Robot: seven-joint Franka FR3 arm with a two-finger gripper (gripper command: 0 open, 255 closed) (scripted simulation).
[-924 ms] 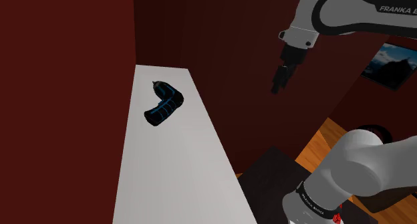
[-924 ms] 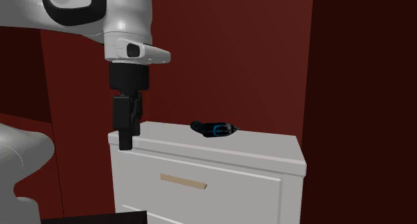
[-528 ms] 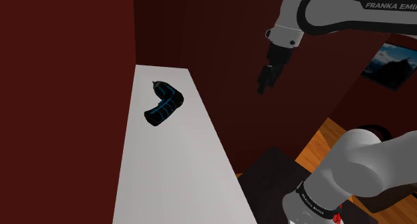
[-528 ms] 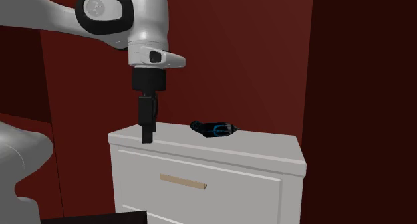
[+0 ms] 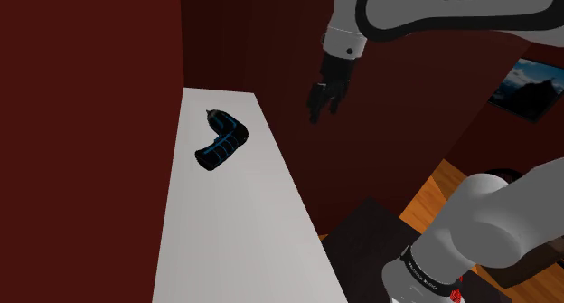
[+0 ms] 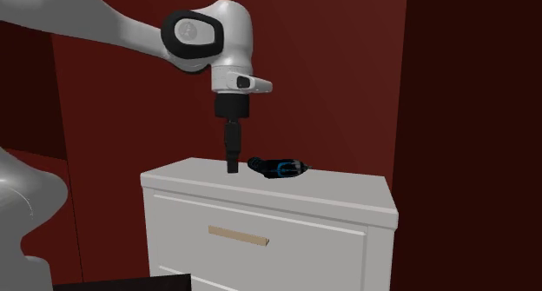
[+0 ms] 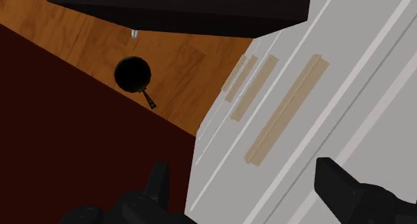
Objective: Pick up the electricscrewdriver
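**Gripper closing in on the screwdriver, not yet over it**

Over the last second the all-black two-finger gripper (image 5: 316,107) has travelled steadily towards 9 o'clock in the shoulder view. In the second exterior view the gripper (image 6: 232,164) has crossed from the cabinet's 9 o'clock corner to just beside the tool. Its fingers stand well apart, holding nothing.

The wrist view looks past the gripper (image 7: 247,179) at the drawer fronts and a black frying pan (image 7: 132,73) on the wooden floor. So the hand probably hangs outside the front edge, and the approach is unfinished.

The black, elbow-bent electric screwdriver with blue trim (image 5: 221,140) lies flat on the white cabinet with tan drawer handles (image 5: 244,238), towards its far end. In the shoulder view its pointed tip aims at about 11 o'clock and its handle trails to 7. The long axis runs roughly along the top, elbow bulging towards 3.
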